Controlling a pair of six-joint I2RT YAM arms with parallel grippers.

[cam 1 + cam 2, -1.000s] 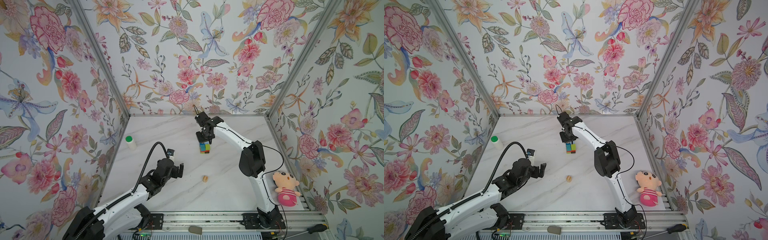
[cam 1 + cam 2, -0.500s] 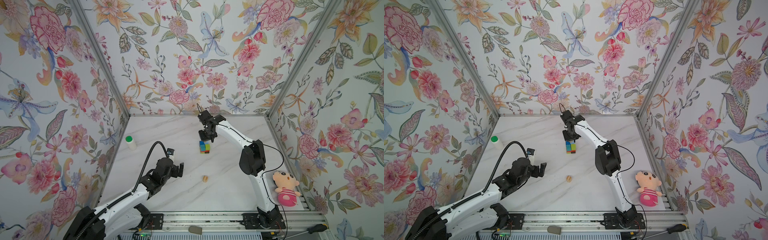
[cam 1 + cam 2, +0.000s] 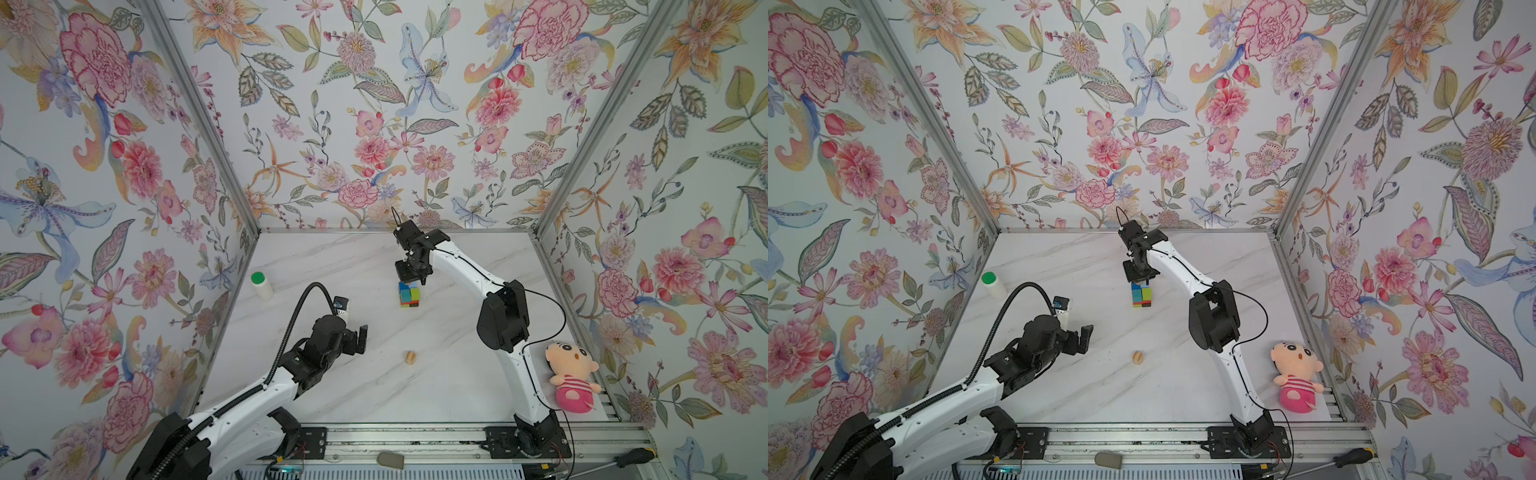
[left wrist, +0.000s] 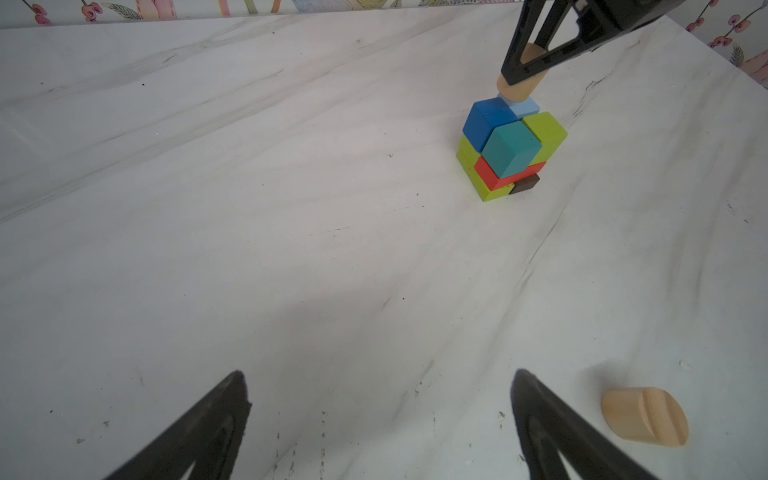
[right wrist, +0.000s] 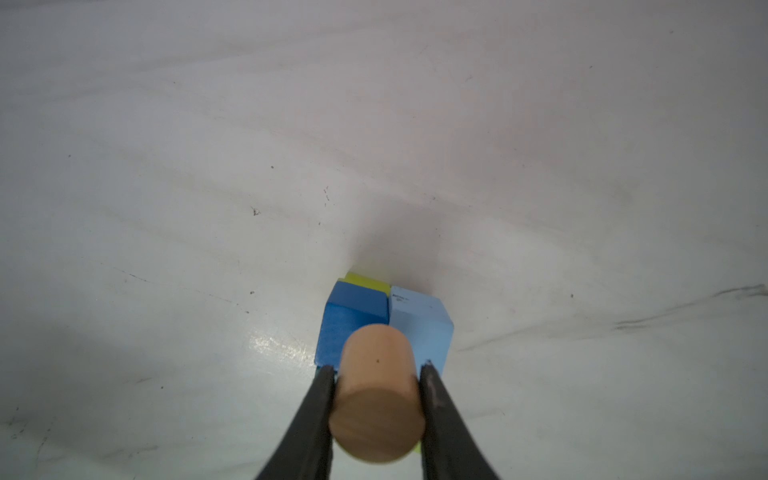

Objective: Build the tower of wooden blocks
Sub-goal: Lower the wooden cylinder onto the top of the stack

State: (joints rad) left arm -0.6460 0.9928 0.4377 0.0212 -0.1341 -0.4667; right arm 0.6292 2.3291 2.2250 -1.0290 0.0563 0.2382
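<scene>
The white, grey-veined marble tabletop (image 3: 332, 266), lightly scuffed, sits between floral-papered walls (image 3: 374, 104), with an aluminium rail (image 3: 415, 434) along the front. The right gripper (image 5: 377, 369) is clamped on a tan cylinder block (image 5: 376, 399) directly over the tower (image 4: 509, 153) of blue, teal, green, red and brown blocks; whether they touch is unclear. The left gripper (image 4: 380, 373) hovers low, jaws wide apart, a second tan rounded block (image 4: 644, 415) lying near one fingertip. Well apart from both grippers are a green-capped bottle (image 3: 262, 284) and a plush doll (image 3: 571, 374).
</scene>
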